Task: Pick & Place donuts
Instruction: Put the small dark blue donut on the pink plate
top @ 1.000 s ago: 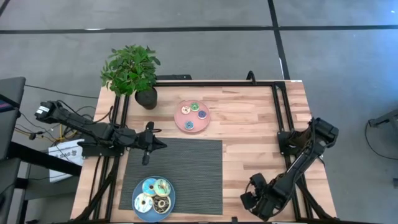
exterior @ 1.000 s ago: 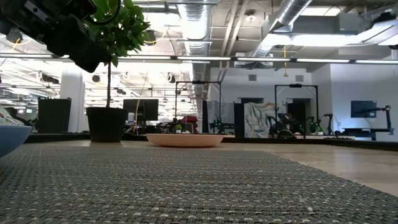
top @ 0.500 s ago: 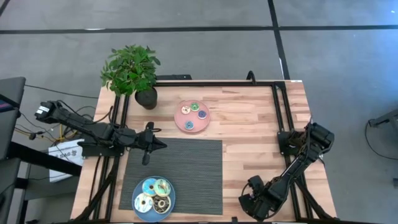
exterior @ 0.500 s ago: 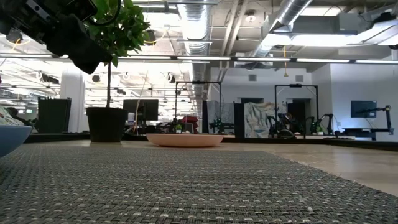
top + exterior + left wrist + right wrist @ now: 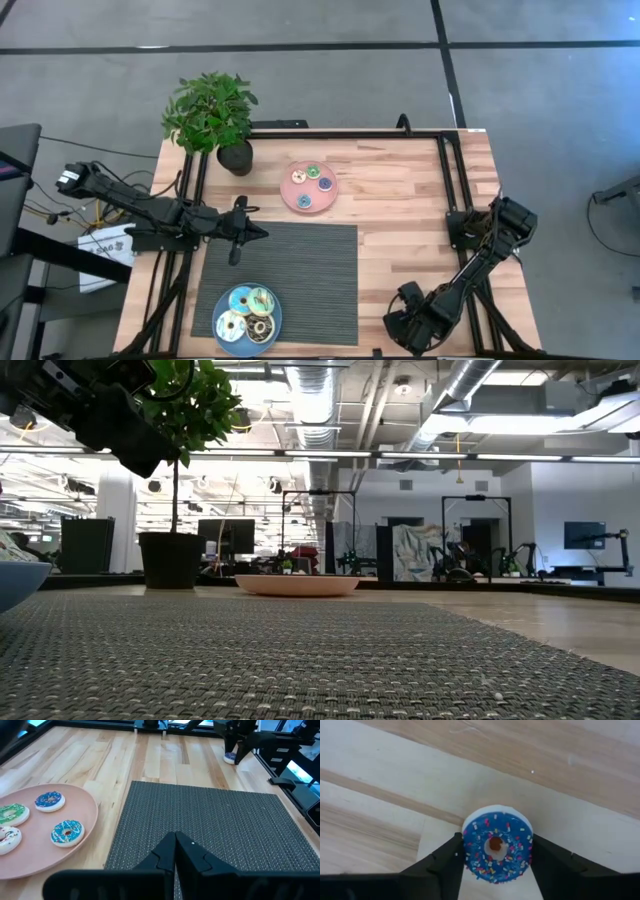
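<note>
A blue donut (image 5: 495, 845) with sprinkles lies flat on the bare wood near the table's near right corner. My right gripper (image 5: 496, 840) points down over it, one finger on each side; in the high view that gripper (image 5: 410, 325) hides the donut. The left wrist view shows the same donut (image 5: 230, 757) under the right arm. A pink plate (image 5: 308, 187) at the far middle holds several donuts. A blue plate (image 5: 247, 320) at the near left holds several more. My left gripper (image 5: 240, 232) hangs shut over the dark mat's far left edge. My right gripper has the blue donut's outer rim (image 5: 469, 851) between its two fingers (image 5: 451, 860), one on each opposite side. The fingers come from above, pointing down. The donut lies flat on the wood, icing up.
A dark woven mat (image 5: 290, 280) covers the table's near middle. A potted plant (image 5: 215, 120) stands at the far left corner. A black frame rail (image 5: 445, 170) runs along the right side and far edge. Bare wood lies between the mat and the right rail.
My right arm has sunk a little toward the table at the near right corner, then kept still.
</note>
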### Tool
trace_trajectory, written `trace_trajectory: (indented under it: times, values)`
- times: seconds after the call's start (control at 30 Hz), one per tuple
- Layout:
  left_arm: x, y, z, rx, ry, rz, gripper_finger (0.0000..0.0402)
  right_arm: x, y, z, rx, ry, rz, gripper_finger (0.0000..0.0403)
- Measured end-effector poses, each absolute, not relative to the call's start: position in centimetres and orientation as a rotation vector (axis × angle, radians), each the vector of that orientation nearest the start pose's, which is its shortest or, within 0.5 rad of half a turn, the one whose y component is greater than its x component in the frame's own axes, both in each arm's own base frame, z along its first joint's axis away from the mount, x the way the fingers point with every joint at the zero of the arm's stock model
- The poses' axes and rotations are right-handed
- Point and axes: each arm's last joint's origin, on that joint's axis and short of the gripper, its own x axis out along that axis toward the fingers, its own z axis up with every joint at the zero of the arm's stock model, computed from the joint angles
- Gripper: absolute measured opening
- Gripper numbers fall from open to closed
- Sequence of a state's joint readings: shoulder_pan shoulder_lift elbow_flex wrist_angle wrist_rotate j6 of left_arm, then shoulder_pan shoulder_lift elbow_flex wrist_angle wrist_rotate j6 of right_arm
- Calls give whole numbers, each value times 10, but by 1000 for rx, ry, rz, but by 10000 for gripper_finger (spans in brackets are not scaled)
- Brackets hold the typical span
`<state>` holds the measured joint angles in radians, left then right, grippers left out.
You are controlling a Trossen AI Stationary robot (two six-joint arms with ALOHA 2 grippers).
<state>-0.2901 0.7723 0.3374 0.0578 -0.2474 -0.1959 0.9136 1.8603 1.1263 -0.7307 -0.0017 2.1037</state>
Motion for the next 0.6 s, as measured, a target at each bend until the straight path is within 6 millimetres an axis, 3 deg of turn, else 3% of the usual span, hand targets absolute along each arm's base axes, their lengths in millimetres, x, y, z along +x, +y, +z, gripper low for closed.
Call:
trace_trajectory:
  times: [0.33, 0.47, 0.6]
  values:
    - [162, -41, 204, -74, 366, -10, 0, 202, 258, 144, 1032, 1350, -850, 171]
    - [162, -41, 204, -75, 367, -18, 0, 208, 254, 158, 999, 1333, -894, 177]
    - [162, -41, 204, -75, 367, -18, 0, 219, 238, 181, 919, 1271, -897, 183]
